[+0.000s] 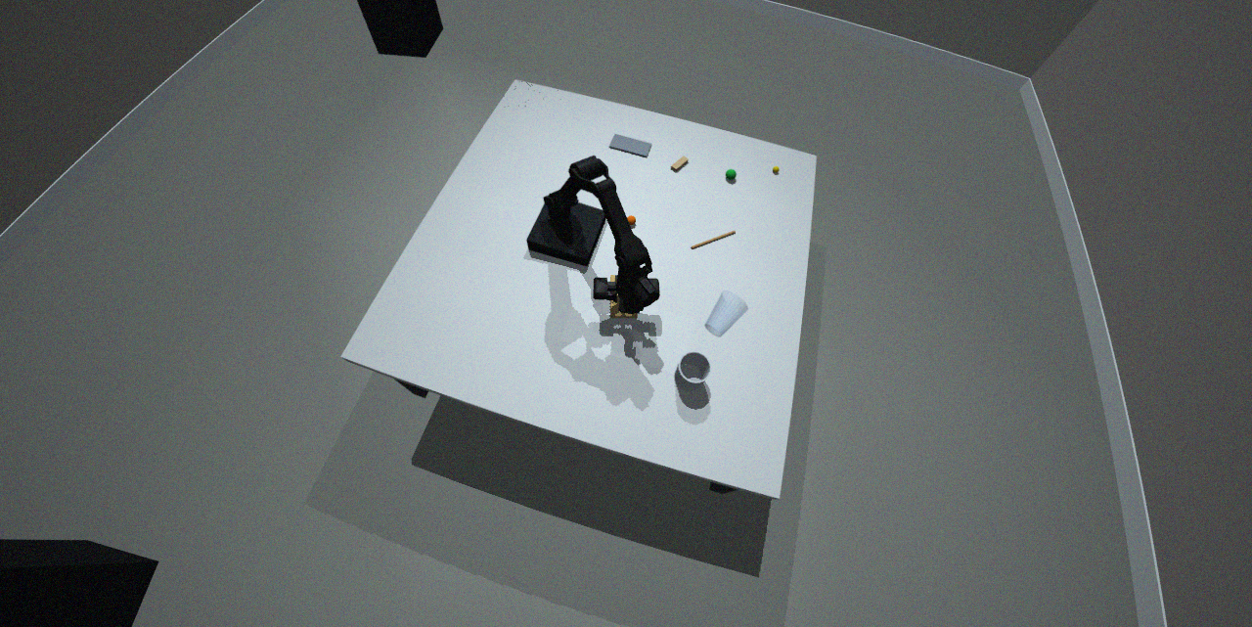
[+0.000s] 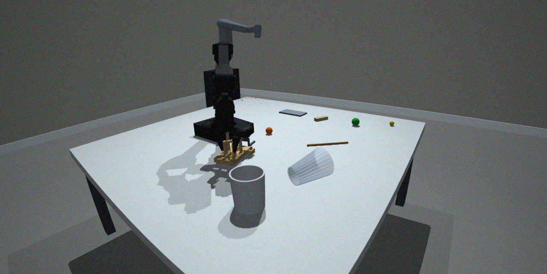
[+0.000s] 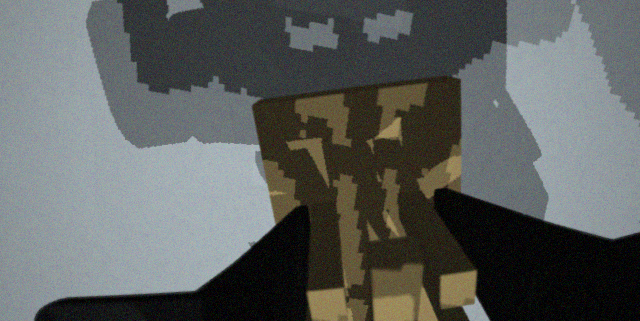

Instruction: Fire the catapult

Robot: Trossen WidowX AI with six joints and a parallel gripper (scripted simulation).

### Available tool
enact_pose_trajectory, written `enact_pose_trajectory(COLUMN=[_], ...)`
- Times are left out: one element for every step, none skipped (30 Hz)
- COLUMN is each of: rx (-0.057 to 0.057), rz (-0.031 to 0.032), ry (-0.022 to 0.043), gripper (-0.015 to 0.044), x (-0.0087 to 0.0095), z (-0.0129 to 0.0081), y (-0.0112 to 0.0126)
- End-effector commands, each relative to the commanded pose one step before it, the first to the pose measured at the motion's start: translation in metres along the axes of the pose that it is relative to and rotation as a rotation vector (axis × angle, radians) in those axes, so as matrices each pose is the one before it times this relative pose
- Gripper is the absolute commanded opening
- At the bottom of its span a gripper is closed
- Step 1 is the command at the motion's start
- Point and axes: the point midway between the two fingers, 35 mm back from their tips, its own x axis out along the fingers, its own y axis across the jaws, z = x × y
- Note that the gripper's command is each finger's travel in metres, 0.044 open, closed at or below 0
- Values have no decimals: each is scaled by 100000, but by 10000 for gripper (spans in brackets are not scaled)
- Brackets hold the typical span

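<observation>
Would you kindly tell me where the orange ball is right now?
In the exterior view the orange ball lies on the table, just right of the arm's base, behind the catapult.

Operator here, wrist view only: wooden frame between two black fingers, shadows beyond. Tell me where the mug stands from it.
Observer: The mug stands upright on the table, just beyond the catapult, on the side away from the arm's base.
Operator: Report the balls.
Observer: Three lie on the table: an orange ball near the base, a green ball and a yellow ball farther off.
Operator: Confirm the grip.
Observer: The gripper is shut on the catapult, whose base looks lifted off the table, its shadow falling apart from it.
Operator: Name anything near the mug.
Observer: A ribbed white cup lies on its side beside it.
</observation>
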Motion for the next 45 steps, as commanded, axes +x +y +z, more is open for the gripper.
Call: enact_pose_trajectory(rx=[254, -3, -3, -3, -397, 0, 0, 0, 0, 0, 0, 0, 0, 0, 0, 0, 0, 0, 0, 0, 0, 0, 0, 0, 0, 0, 0, 1, 2, 2, 1, 0, 0, 432, 0, 0, 0, -124, -308, -122, 0, 0, -1, -1, -1], rz=[436, 1, 1, 1, -444, 0, 0, 0, 0, 0, 0, 0, 0, 0, 0, 0, 0, 0, 0, 0, 0, 0, 0, 1, 2, 0, -5, -10, -16, -17, -12, -4, 0, 724, 0, 0, 0, -62, -150, -58, 0, 2, 5, 6, 3], ry=[317, 2, 2, 2, -288, 0, 0, 0, 0, 0, 0, 0, 0, 0, 0, 0, 0, 0, 0, 0, 0, 0, 0, -9, -25, -38, -39, -30, -21, -10, -3, -1, 0, -1366, 0, 0, 0, 397, 993, 397, 0, -1, -1, 3, 8], gripper=[0, 0, 0, 0, 0, 0, 0, 0, 0, 0, 26, 53, 79, 105, 131, 157, 184, 210, 236, 263, 289, 315, 341, 368, 394, 420, 440, 440, 440, 440, 440, 440, 440, 440, 440, 440, 440, 440, 440, 440, 440, 440, 440, 440, 440], x=[473, 162, 162, 162, -302, 0, 0, 0, 0, 0, 0, 0, 0, 0, 0, 0, 0, 0, 0, 0, 0, 0, 0, -265, -799, -1345, -1696, -1717, -1724, -1387, -832, -277, 0, 885, 0, 0, 0, -78, -195, -77, 0, 263, 789, 1312, 1307], z=[-99, -6, -6, -7, 94, 0, 0, 0, 0, 0, 0, 0, 0, 0, 0, 0, 0, 0, 0, 0, 0, 0, 0, 41, 110, 140, 99, 14, -73, -121, -100, -38, 0, 343, 0, 0, 0, -118, -296, -120, 0, 18, 40, 24, -29], y=[53, 1, 1, 0, -49, 0, 0, 0, 0, 0, 0, 0, 0, 0, 0, 0, 0, 0, 0, 0, 0, 0, 0, 23, 60, 73, 45, -7, -59, -85, -67, -25, 0, 176, 0, 0, 0, -58, -144, -57, 0, 10, 24, 14, -17])
